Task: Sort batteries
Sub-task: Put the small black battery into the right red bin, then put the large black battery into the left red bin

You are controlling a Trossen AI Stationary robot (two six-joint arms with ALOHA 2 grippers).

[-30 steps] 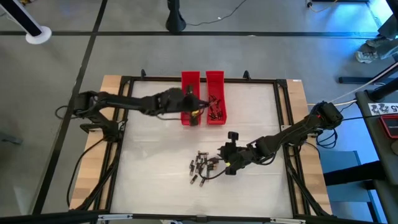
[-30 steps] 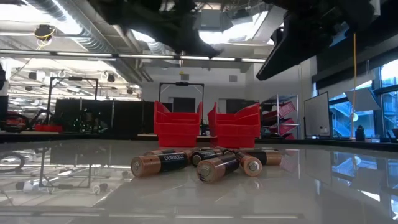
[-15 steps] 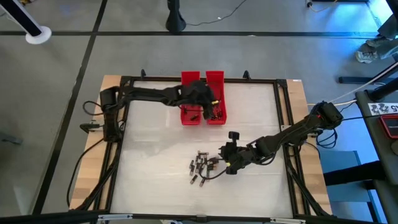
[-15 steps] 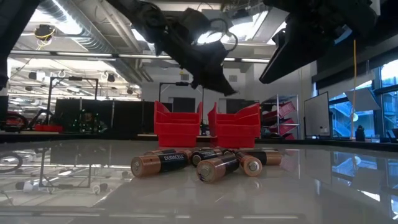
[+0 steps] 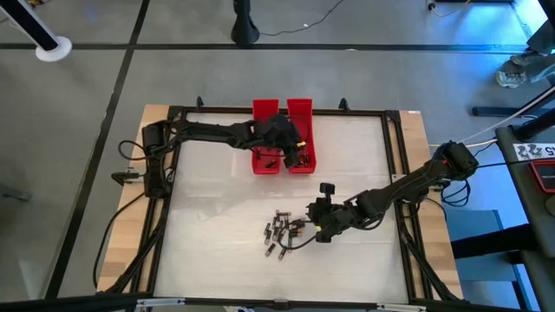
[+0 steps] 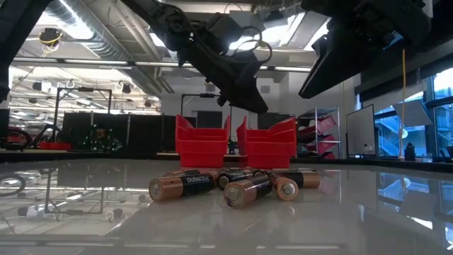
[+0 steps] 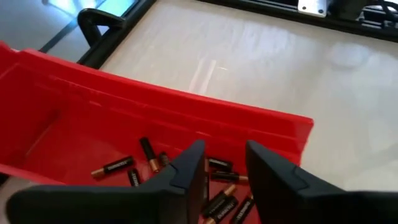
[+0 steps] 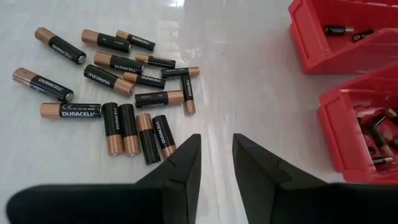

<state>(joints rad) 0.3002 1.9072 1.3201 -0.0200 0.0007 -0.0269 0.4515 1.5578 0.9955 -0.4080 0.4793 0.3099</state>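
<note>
We see the right gripper (image 5: 317, 227), jaws slightly parted and empty, hovering just beside the loose batteries (image 8: 118, 81) between the table's middle and front edge, most lying lengthwise toward it. The left gripper (image 5: 297, 154), parted and empty, hangs over the right red tray (image 5: 301, 146) at the far edge.

Two dark robot arms

The left arm (image 5: 217, 134) and right arm (image 5: 408, 184) are black and jointed, with black cables along them; each gripper has two matte black, wedge-shaped fingers (image 8: 180, 165).
</note>
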